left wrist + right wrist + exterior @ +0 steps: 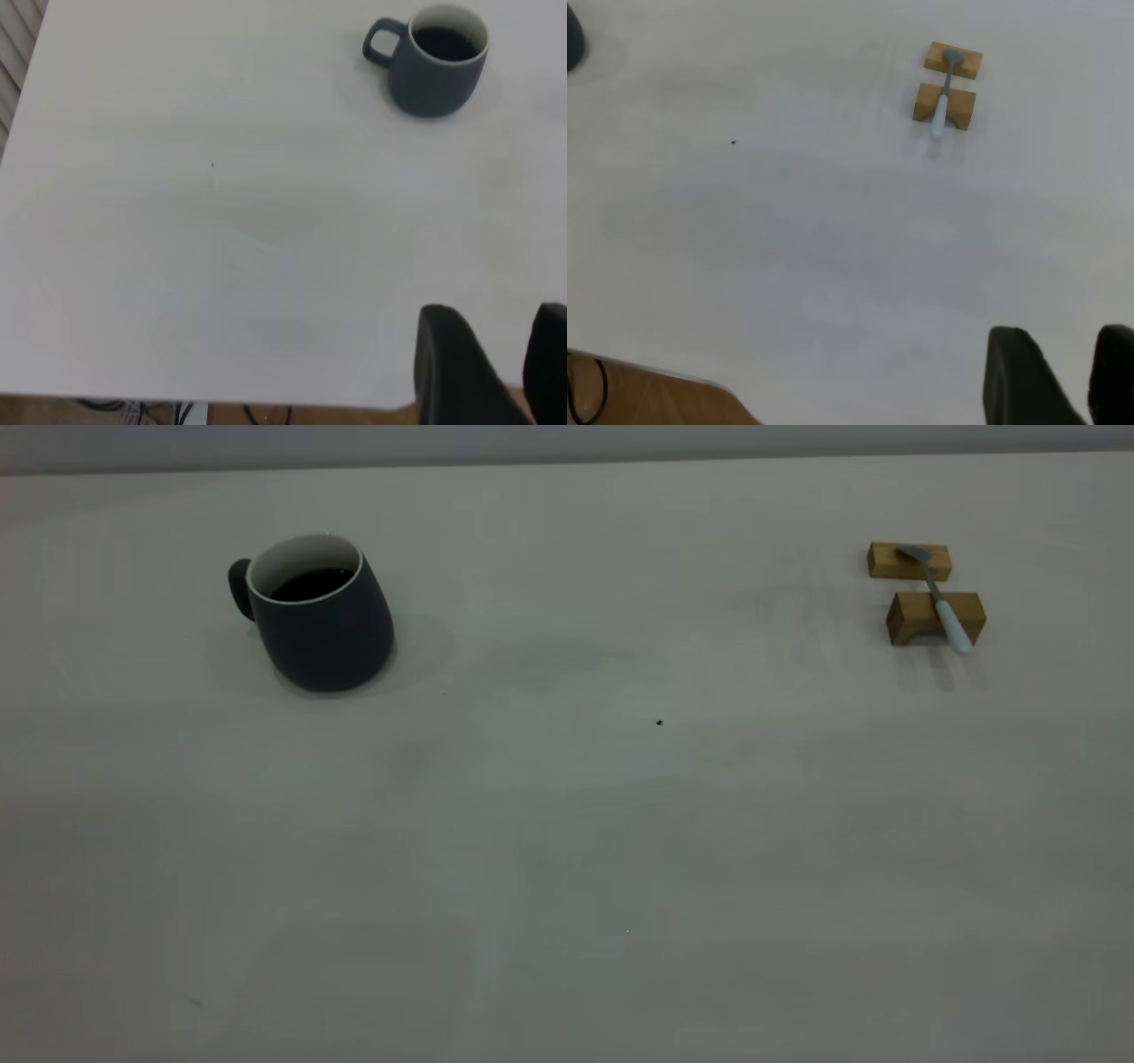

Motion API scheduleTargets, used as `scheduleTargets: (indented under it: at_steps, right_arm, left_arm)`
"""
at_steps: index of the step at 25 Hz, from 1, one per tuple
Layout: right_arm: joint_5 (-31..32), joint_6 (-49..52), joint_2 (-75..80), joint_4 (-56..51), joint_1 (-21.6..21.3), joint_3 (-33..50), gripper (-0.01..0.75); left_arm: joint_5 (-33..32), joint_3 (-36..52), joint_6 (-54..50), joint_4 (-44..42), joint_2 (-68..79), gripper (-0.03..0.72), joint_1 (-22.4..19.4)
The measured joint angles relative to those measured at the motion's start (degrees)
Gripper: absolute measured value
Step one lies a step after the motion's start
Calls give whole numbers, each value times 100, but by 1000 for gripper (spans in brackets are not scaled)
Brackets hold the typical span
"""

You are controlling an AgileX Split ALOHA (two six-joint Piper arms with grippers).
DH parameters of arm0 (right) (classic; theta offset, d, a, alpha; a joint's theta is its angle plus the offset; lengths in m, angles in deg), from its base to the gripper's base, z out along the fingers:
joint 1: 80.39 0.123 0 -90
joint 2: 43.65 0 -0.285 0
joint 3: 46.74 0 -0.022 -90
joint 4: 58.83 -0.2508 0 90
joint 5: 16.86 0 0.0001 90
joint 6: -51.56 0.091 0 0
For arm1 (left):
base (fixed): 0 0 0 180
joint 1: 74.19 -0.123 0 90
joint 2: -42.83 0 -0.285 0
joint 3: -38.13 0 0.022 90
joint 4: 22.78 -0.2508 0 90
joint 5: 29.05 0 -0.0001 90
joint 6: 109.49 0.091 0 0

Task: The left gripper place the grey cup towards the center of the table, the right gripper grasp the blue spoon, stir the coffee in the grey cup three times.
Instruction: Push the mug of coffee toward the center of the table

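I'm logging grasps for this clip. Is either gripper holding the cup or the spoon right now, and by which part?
Nothing is held. The grey cup stands alone on the table; the blue spoon rests across two wooden blocks. Both grippers' jaws stand open.

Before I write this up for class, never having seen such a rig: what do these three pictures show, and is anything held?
A two-armed robot works at a white table. One picture comes from a camera outside the rig; the others come from cameras on each wrist. The dark fingers at the picture edge are the left gripper and the right gripper, both open and holding nothing. On the table stand the grey cup of coffee and the blue spoon, resting across two wooden blocks.
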Motion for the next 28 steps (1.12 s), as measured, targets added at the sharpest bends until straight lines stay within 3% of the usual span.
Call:
scheduleTargets:
  at_steps: [11,19,28]
  right_arm:
    - [0,5,0,0,0,0,240]
    - [0,5,0,0,0,0,240]
    - [2,0,0,0,0,0,240]
  left_arm:
    - [1495,-1337,1579,-12,3873,309,0]
    - [2082,-2273,3400,-12,6386,652,0]
    - [2662,-2865,5343,-12,8561,677,77]
